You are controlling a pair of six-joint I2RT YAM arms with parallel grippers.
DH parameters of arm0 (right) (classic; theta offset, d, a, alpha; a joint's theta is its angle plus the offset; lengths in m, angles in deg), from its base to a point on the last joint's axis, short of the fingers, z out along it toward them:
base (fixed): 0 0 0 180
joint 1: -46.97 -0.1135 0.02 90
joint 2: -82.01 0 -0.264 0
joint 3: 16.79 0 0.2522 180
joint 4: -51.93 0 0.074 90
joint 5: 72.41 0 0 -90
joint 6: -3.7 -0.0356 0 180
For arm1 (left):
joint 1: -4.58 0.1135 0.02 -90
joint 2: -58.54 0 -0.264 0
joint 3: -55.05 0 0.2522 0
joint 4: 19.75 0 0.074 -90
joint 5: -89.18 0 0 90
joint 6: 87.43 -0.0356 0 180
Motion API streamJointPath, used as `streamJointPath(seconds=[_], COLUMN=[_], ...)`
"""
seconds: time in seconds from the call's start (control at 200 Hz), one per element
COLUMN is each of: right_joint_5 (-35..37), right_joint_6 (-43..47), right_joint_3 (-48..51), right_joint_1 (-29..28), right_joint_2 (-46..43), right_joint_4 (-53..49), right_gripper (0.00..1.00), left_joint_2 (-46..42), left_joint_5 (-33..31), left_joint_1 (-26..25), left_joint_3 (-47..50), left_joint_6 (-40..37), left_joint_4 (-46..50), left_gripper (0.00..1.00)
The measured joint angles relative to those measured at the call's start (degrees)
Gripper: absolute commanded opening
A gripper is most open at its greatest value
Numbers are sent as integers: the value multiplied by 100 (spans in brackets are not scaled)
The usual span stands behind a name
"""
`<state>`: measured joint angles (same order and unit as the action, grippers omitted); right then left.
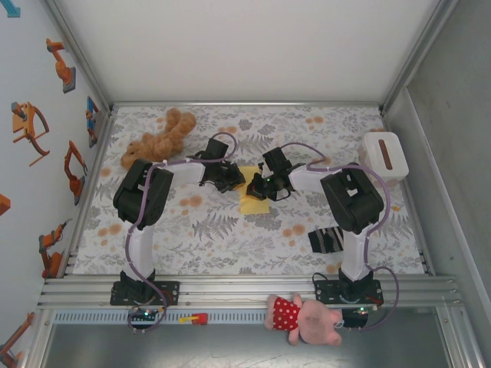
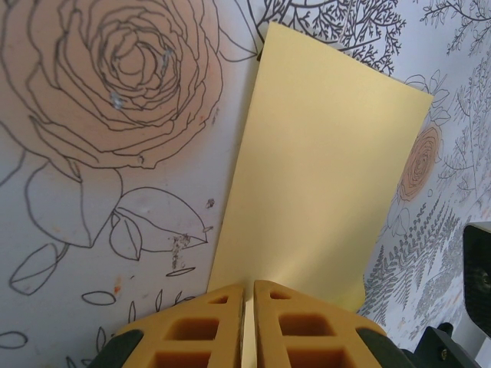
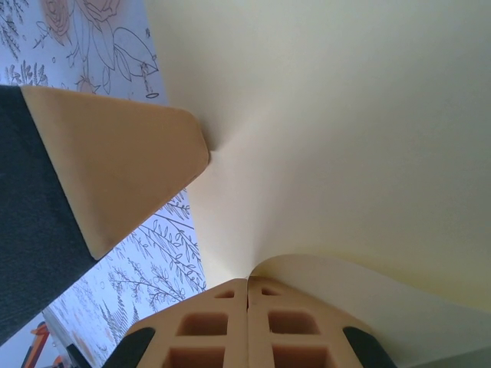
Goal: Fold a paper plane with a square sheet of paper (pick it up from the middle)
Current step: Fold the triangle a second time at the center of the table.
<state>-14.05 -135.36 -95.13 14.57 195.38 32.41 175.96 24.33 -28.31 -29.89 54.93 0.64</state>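
While floral tablecloth (image 1: 215,230) lies flat, left fingers (image 2: 192,330) slightly open, right fingers (image 3: 207,337) pinching paper (image 2: 322,176), white wall (image 1: 245,46)

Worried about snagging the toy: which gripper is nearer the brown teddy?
Left. The left gripper, slightly open at the square sheet of paper, sits a little right of the teddy; the right gripper, pinching the same sheet, lies farther right.

No legible txt, labels, brands or nos. on anything in view.

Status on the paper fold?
Left gripper slightly open at paper edge. Right gripper shut on it, sheet bowed. Teddy, box well off to the sides.
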Motion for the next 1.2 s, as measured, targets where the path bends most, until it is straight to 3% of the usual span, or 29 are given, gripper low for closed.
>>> streamJointPath(seconds=[0.997, 1.202], right_joint_5=[0, 70], right_joint_6=[20, 22], right_joint_3=[-55, -98], right_joint_1=[-7, -11], right_joint_2=[74, 74], right_joint_4=[-9, -116], right_gripper=[0, 4], left_joint_2=[0, -92], left_joint_5=[11, -109], left_joint_1=[4, 39], left_joint_3=[4, 17], left_joint_6=[22, 61], left_joint_4=[-9, 92], left_gripper=[13, 18])
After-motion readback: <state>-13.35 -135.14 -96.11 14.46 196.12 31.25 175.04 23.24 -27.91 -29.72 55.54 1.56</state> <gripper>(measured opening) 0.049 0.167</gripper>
